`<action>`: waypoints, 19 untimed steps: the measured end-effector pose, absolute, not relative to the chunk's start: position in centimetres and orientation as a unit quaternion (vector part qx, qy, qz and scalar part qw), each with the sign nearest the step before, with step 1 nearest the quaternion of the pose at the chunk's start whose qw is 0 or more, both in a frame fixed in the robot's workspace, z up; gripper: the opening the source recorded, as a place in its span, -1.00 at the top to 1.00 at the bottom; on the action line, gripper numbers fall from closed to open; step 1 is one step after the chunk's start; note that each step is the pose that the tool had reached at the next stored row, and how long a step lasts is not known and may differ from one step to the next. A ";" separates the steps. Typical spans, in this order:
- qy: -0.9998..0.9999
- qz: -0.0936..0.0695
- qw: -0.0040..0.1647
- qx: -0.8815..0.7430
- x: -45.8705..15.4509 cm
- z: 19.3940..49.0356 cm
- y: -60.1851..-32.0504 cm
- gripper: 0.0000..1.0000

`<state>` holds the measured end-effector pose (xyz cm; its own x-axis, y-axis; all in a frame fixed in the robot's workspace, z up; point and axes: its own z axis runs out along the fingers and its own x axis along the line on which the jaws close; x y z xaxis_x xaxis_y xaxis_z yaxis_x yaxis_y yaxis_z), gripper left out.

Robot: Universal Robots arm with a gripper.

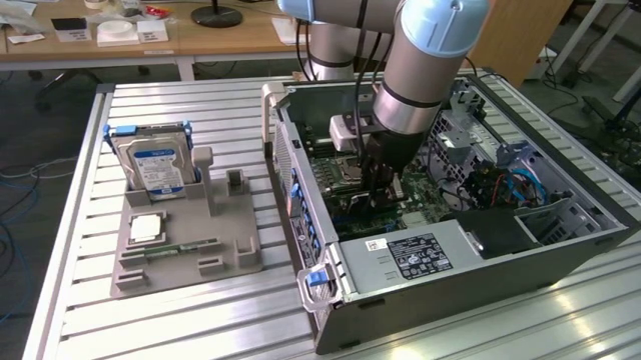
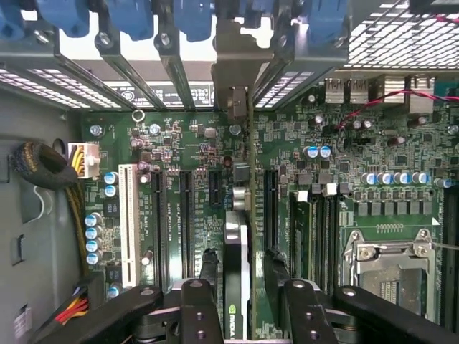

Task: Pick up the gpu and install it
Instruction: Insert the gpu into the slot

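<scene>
In the wrist view the gpu [image 2: 237, 265] shows edge-on as a thin black card, upright in a slot of the green motherboard [image 2: 186, 143]. Its pale metal bracket [image 2: 232, 68] lines up with the case's rear slot openings. My gripper [image 2: 240, 271] straddles the card. One black finger [image 2: 208, 269] stands on each side, with a small gap between them and the card, so the jaws are open and hold nothing. In the exterior view my gripper [image 1: 386, 187] reaches down into the open computer case [image 1: 451, 259], just above the board.
On the exterior view's left, a grey fixture [image 1: 225, 251] holds a silver hard drive with a blue label [image 1: 155, 169] and a slim green memory stick [image 1: 180, 246]. Inside the case, a cable bundle [image 2: 43, 165], empty slots [image 2: 129, 222] and the processor socket [image 2: 391, 272] flank the card.
</scene>
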<state>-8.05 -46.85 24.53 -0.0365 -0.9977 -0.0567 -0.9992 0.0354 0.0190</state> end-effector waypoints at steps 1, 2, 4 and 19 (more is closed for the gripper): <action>0.719 0.027 0.014 -0.694 -8.1 24.6 -46.8 0.19; 0.719 0.027 0.014 -0.694 -8.1 24.6 -46.8 0.19; 0.719 0.028 0.015 -0.694 -8.1 24.6 -46.8 0.19; 0.719 0.028 0.015 -0.694 -8.1 24.6 -46.8 0.46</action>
